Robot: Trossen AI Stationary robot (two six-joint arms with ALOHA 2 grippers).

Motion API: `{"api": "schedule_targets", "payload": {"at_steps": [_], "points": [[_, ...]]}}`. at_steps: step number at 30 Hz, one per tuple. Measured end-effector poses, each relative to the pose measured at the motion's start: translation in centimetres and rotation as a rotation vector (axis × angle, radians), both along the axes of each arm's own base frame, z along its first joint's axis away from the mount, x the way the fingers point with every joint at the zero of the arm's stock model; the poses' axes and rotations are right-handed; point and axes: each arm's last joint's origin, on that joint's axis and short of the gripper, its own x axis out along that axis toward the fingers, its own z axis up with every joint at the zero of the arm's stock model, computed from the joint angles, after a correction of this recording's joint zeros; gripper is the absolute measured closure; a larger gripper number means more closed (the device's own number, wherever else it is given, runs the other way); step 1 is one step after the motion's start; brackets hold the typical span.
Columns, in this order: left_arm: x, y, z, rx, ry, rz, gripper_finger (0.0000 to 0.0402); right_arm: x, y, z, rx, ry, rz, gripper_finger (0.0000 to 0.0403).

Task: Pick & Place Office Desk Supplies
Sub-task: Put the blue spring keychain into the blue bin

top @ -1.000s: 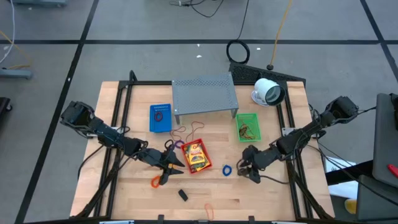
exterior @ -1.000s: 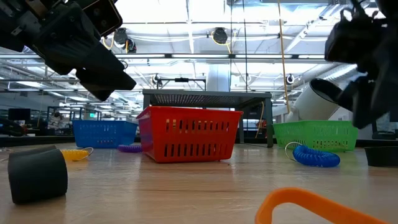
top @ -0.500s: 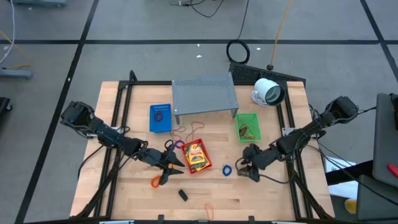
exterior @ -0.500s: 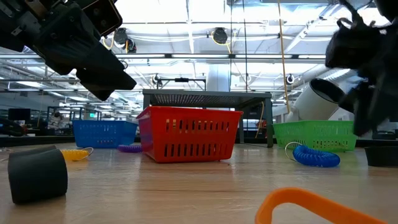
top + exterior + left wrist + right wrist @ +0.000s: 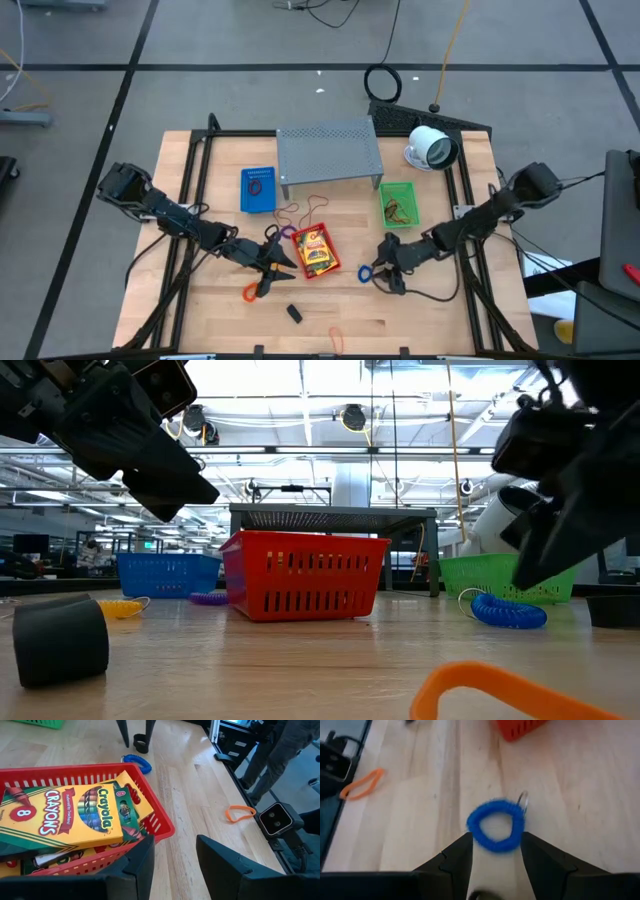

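Observation:
The blue coil loop with a small metal ring lies flat on the wood; in the high view the blue coil loop is between the red basket and my right gripper. In the right wrist view my right gripper is open, its fingers on either side just short of the coil and touching nothing. My left gripper is open at the red basket's near-left corner and hangs above the table in the low view. The red basket holds yellow crayon packets.
Blue basket, green basket, grey perforated shelf and white round device stand toward the far side. An orange band, a black piece and another orange band lie near the near edge.
My right gripper has moved toward the table's left, closing on the blue coil loop, and shows lower and larger in the low view. The coil has stayed where it was.

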Motion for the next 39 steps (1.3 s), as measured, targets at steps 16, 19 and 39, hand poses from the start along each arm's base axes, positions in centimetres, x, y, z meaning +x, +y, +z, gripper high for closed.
{"api": "schedule_targets", "payload": {"at_steps": [16, 19, 39], "points": [[0.0, 0.0, 0.0, -0.001, 0.001, 0.0, 0.0249, 1.3, -0.9, -1.4, -0.029, -0.014, -0.033, 0.0248], [0.0, 0.0, 0.0, -0.001, 0.001, 0.0, 0.0249, 1.4, -0.8, -1.3, -0.031, -0.038, -0.022, 0.0248], [0.0, 0.0, 0.0, -0.004, 0.002, 0.002, 0.0249, 1.5, -0.8, -1.2, -0.03, -0.048, -0.026, 0.0248]]}}
